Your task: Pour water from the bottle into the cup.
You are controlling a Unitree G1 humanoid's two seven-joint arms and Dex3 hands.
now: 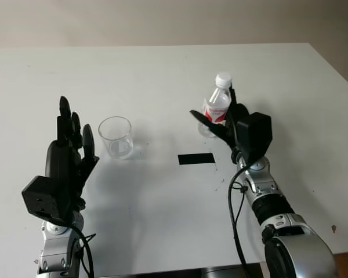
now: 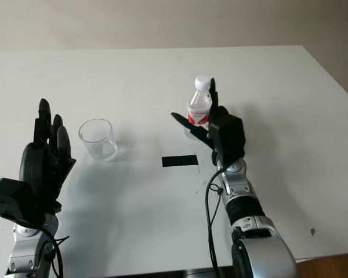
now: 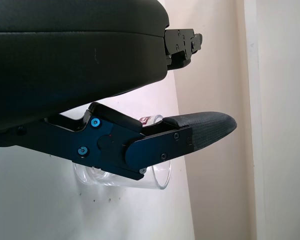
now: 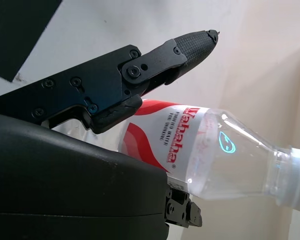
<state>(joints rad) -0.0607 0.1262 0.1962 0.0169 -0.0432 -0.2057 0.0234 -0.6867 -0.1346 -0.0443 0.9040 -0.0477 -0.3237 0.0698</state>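
A clear plastic water bottle (image 1: 216, 106) with a red label and white cap stands upright right of the table's middle. My right hand (image 1: 219, 114) is open around it, thumb passing in front on its left and the other fingers behind on its right. In the right wrist view the bottle (image 4: 190, 145) lies between one finger (image 4: 190, 45) and the palm; I cannot tell whether they touch. A clear empty cup (image 1: 115, 137) stands left of centre. My left hand (image 1: 75, 120) is held upright and open just left of the cup, apart from it.
A black tape rectangle (image 1: 196, 158) lies flat on the white table (image 1: 162, 75) between cup and bottle, nearer the bottle. The table's right edge runs diagonally at far right, with a wall behind the far edge.
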